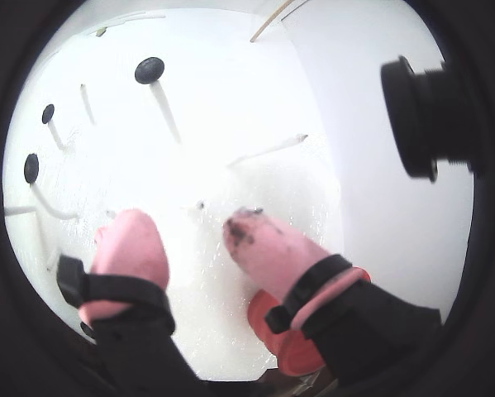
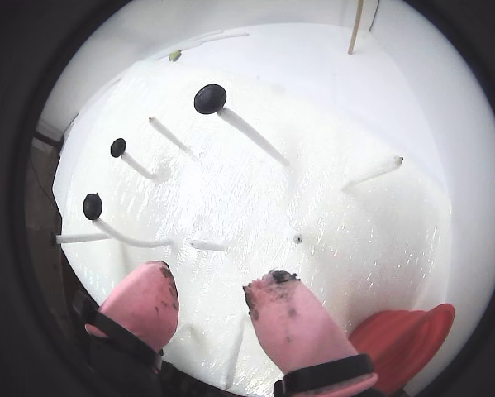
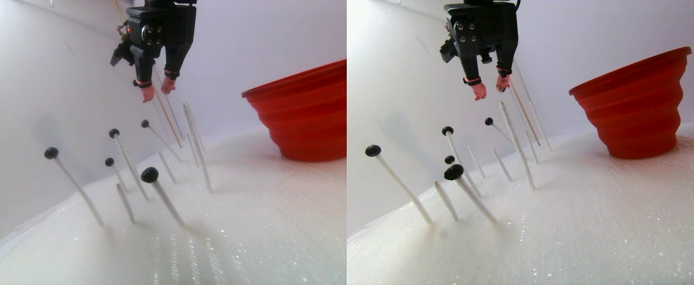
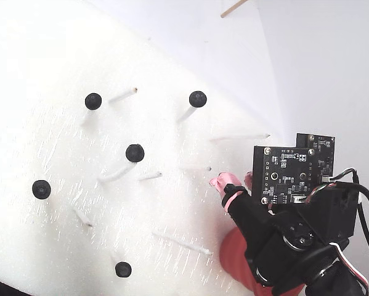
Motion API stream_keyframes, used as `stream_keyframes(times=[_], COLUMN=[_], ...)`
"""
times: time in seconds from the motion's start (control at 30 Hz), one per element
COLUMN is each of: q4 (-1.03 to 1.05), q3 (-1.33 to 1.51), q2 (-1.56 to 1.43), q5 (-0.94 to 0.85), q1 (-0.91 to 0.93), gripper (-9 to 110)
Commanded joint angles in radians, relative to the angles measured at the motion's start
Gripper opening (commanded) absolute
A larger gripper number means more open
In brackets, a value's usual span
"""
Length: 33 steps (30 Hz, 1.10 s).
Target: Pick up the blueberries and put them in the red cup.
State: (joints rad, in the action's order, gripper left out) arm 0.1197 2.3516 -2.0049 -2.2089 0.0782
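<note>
- White foam board (image 4: 61, 234), glittery and finely grooved, forms the working surface, with pale walls behind it in the stereo pair view.
- Thin white sticks (image 3: 77, 187) stand tilted in the foam; some are bare, others carry a berry on the tip.
- Blueberries (image 4: 135, 153): five dark round balls show in the fixed view, each on a stick tip and well apart from the others. Both wrist views show three of them along the left side, the largest-looking (image 2: 210, 98) toward the top.
- Red cup (image 3: 302, 113): ribbed and tapering, it stands upright on the foam at the right of the stereo pair view. In the fixed view it lies largely under the arm, and in a wrist view its rim (image 2: 404, 343) shows at the lower right.
- Gripper (image 2: 206, 289): black, with pink covers on its fingers (image 1: 268, 244), whose tips are smudged dark. The fingers are spread with a clear gap and nothing between them. In the stereo pair view it hangs above the sticks, clear of all the berries.
</note>
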Motion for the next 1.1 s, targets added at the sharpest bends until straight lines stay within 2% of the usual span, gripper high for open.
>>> stream_keyframes(times=[0.0,1.07], q4=[-0.037,-0.245], q3=[-0.100,-0.210], q2=[0.006,0.279], q5=[-0.009,-0.037], q1=[-0.058,-0.127], gripper=[16,15])
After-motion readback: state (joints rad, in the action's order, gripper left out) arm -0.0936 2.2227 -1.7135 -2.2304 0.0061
